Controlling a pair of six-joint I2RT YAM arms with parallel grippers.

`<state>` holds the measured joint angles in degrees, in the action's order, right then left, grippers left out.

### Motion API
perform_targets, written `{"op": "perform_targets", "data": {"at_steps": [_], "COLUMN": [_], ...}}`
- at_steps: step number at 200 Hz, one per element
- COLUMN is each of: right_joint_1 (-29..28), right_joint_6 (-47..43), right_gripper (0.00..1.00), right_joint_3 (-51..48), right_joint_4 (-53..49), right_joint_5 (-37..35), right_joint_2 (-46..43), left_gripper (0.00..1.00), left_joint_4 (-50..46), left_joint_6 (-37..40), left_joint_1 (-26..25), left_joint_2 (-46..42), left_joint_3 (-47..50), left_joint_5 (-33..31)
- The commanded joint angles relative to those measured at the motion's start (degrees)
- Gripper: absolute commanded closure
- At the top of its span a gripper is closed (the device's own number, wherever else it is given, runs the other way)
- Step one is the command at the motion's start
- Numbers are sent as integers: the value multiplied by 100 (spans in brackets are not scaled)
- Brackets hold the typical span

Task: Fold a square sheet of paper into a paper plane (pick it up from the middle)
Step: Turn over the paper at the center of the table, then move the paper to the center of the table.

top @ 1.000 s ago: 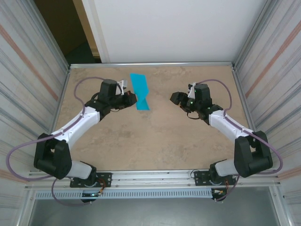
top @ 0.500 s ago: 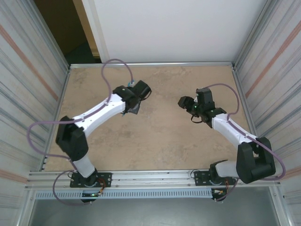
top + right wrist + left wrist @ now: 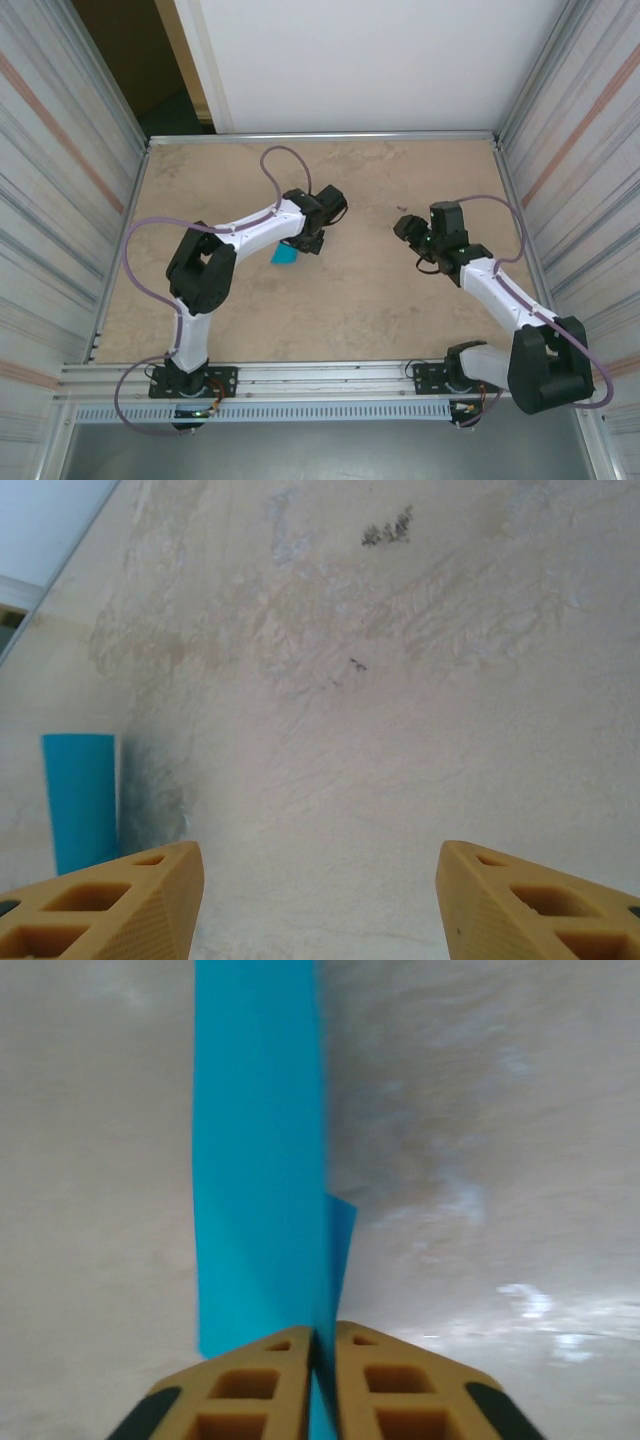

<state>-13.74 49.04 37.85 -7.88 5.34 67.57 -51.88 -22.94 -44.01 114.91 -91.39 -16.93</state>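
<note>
since a second ago your left arm swung in toward the middle and took the folded sheet of paper (image 3: 260, 1160) along. your left gripper (image 3: 322, 1338) pinched the sheet's near edge, jaws almost together, just left of the table's (image 3: 350, 310) centre. your right gripper (image 3: 317, 858) stood spread and held nothing. so narrow a pinch could have slipped, or a dragged corner could have undone the creases.

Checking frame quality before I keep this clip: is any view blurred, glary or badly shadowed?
Left wrist: table soft and smeared, pale glare patches lower right, folded blue paper edges fairly crisp. Right wrist: sharp table grain, dark shadow beside the paper. Top external: even light, no glare.
</note>
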Motion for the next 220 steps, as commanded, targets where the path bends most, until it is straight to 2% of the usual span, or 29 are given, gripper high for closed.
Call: {"op": "perform_targets", "data": {"at_steps": [1,28,46,63,81,119,134,168,220], "right_joint_1": [47,10,-174,-462,-992,-2086,-2372,-2614,-2489], "right_joint_6": [71,67,-29,-59,-102,235,389,557,238], "right_gripper": [37,37,38,40,44,63,68,73,72], "right_joint_3": [-84,90,230,478,922,1870,2261,2966,3353], "right_joint_4": [-73,-11,67,149,147,723,918,864,269], "right_joint_5": [-42,376,459,574,699,1048,1169,1328,1563], "right_joint_2": [-46,263,521,873,1448,2904,3462,4373,4931], "left_gripper": [79,64,60,54,48,36,26,8,1], "left_joint_4": [718,1585,2259,2722,2993,3257,3329,3250,3482], "left_joint_6": [-292,-493,-672,-854,-1006,-1254,-1284,-1072,-940], "left_joint_1": [50,431,779,1098,1501,2512,2919,3503,3633], "left_joint_2": [-8,-186,-401,-696,-1130,-2157,-2512,-3108,-3070], "left_joint_3": [-55,315,673,1045,1529,2715,3172,3688,3787], "left_joint_5": [1448,3009,4037,4569,4631,4428,4387,4162,4351]}}
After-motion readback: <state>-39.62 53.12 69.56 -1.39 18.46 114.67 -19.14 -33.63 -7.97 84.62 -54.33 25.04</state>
